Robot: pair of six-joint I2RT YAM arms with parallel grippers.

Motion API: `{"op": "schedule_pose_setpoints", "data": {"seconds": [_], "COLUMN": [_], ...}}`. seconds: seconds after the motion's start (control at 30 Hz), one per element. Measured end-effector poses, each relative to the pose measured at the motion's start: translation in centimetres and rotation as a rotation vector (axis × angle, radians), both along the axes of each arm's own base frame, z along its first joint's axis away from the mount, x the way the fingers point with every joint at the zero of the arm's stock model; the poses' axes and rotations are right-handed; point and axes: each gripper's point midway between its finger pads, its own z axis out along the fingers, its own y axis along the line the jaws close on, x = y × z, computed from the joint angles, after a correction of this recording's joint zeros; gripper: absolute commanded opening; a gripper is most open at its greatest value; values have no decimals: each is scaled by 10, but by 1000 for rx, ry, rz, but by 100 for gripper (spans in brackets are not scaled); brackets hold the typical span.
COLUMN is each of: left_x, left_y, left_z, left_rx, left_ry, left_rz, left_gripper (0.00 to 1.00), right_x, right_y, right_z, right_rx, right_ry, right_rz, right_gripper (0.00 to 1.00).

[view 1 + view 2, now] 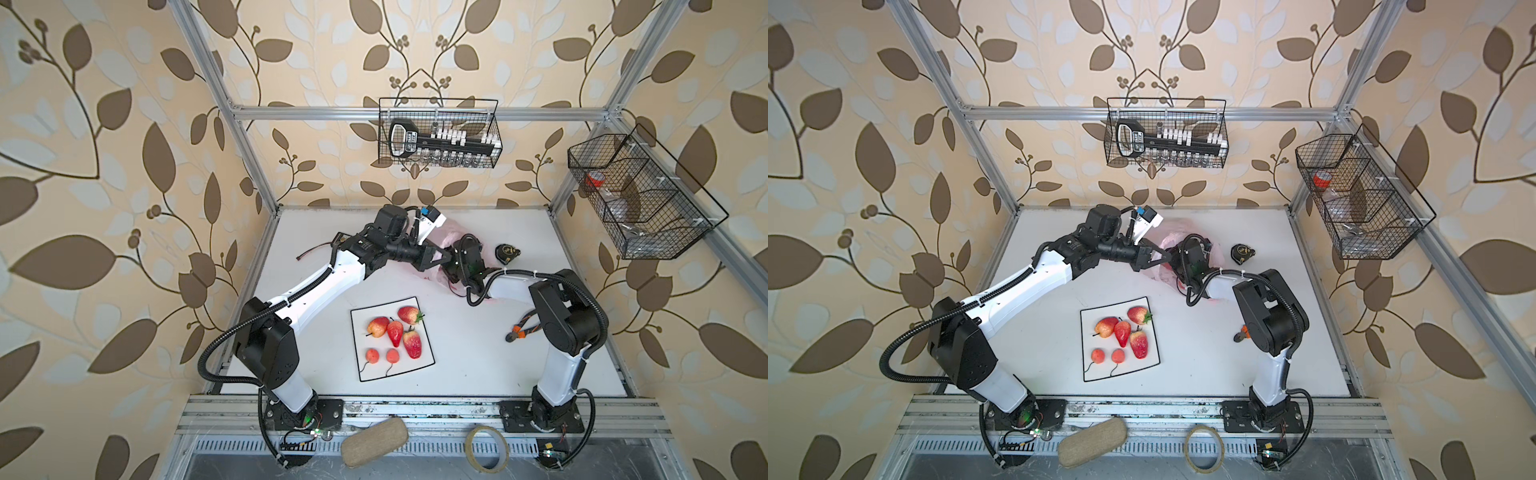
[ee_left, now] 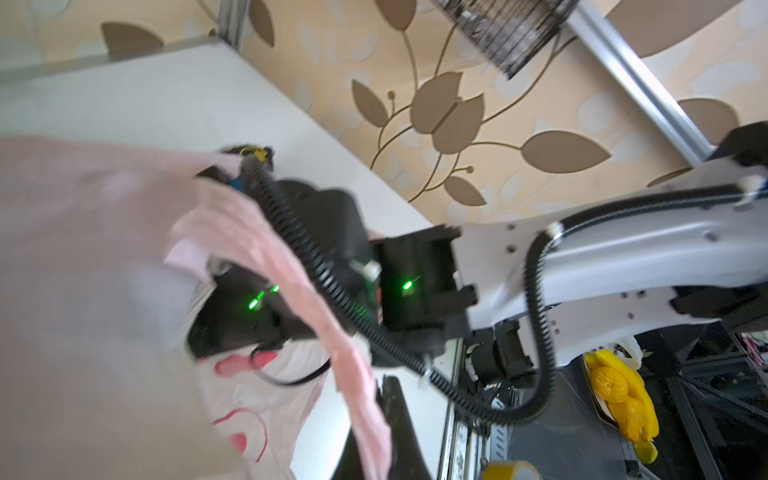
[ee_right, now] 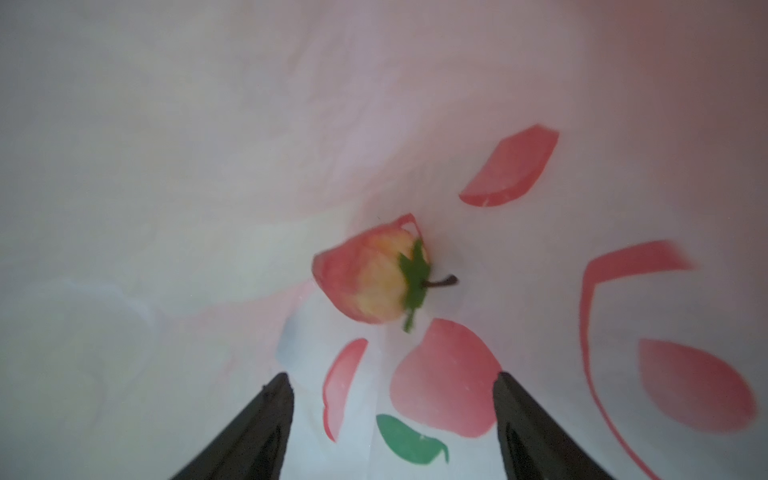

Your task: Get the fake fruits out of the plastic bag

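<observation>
Leaf-papered walls (image 1: 124, 166) enclose a white table (image 1: 478, 365); toward twelve o'clock, left gripper (image 1: 449, 257) pinches the bag (image 1: 1168, 237), right gripper (image 3: 392, 378) gapes inside.

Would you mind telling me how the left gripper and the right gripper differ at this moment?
The left gripper is shut, pinching the plastic bag at its edge; the right gripper is open and holds nothing. The left gripper sits outside the bag, while the right gripper is inside it, pointing at a fake fruit lying just ahead. Both are at the bag, far from the mat.
</observation>
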Motion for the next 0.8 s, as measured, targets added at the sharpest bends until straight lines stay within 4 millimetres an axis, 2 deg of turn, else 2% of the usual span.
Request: {"op": "schedule_pose_setpoints", "data": {"seconds": [0.13, 0.23, 0.3, 0.4, 0.6, 0.7, 0.8], "left_x": [6, 2, -3, -9, -22, -24, -7], "left_y": [34, 49, 53, 57, 65, 80, 104], "left_z": [-32, -40, -38, -30, -10, 3, 13], "left_rx": [60, 80, 78, 58, -1, -35, -43], "left_ry": [57, 74, 78, 75, 50, 27, 35], "left_rz": [100, 145, 163, 178, 202, 269, 436], "left_gripper": [4, 32, 51, 73, 99, 99, 99], "right_x": [-6, -9, -10, -10, -6, -4, -4], "right_y": [-2, -3, -3, -3, -1, 0, 1], "right_z": [-8, -12, -13, -13, -7, -5, -4], "right_rx": [-44, -66, -73, -79, -79, -74, -72], "right_ry": [29, 42, 44, 41, 25, 20, 16], "right_rz": [22, 33, 37, 43, 48, 50, 50], "right_gripper": [76, 76, 76, 76, 75, 75, 75]}}
